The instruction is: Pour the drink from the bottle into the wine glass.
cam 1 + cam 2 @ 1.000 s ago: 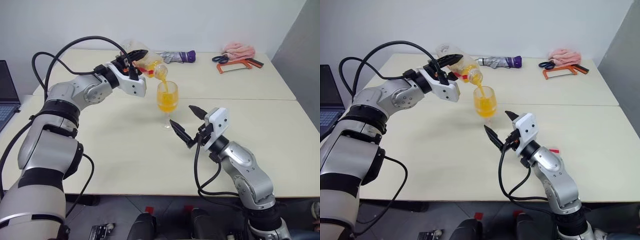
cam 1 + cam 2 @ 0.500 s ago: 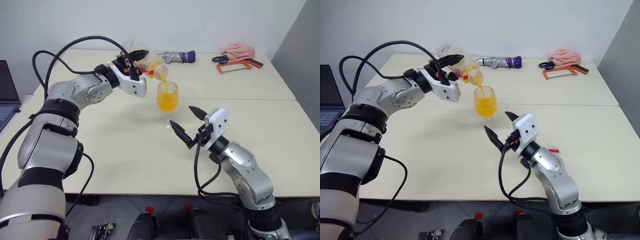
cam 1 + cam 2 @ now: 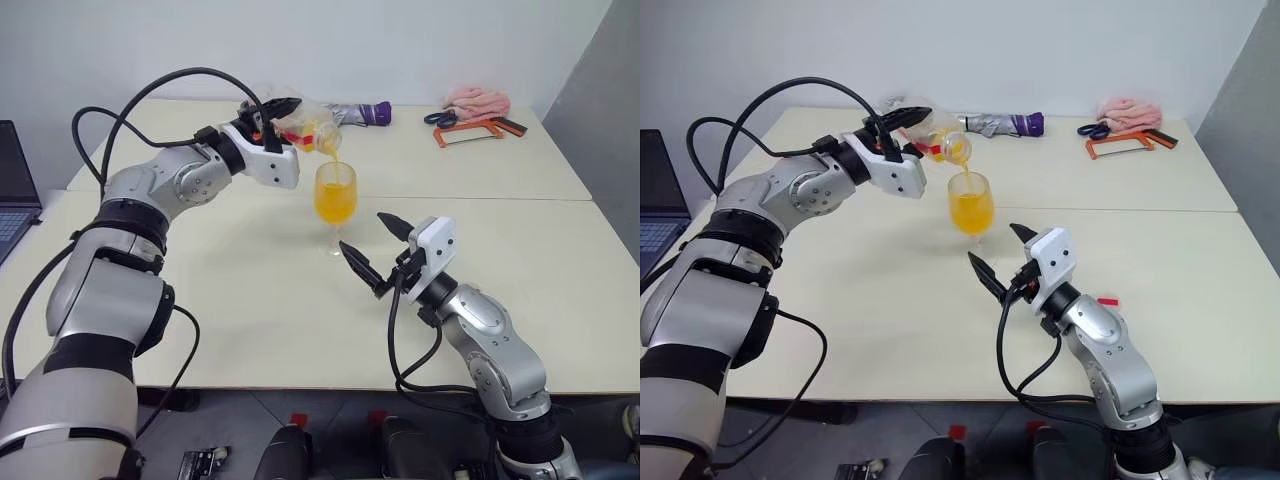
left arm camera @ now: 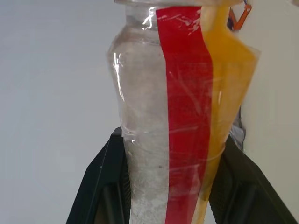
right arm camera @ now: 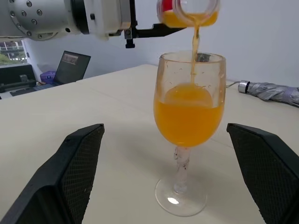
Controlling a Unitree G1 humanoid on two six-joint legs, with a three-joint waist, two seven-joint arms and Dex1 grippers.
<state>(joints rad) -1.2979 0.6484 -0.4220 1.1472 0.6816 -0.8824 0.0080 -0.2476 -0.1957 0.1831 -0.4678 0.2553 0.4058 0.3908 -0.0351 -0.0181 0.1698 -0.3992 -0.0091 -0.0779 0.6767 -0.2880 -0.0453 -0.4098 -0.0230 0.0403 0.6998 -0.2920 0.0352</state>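
Note:
My left gripper is shut on the clear bottle with the red label strip, tipped on its side with its mouth over the wine glass. A thin stream of orange drink runs from the bottle mouth into the glass. The bowl holds orange drink to well over half. The glass stands upright on the cream table. My right gripper is open just in front of the glass foot, its fingers apart on either side of the glass and not touching it.
At the back of the table lie a folded umbrella, scissors and an orange hacksaw, and a pink cloth. A laptop sits off the table's left edge. A seam joins two tabletops.
My left wrist has rolled, tipping the bottle back a little toward level; less drink lies in the bottle and the glass level is a little higher. The right arm stays still.

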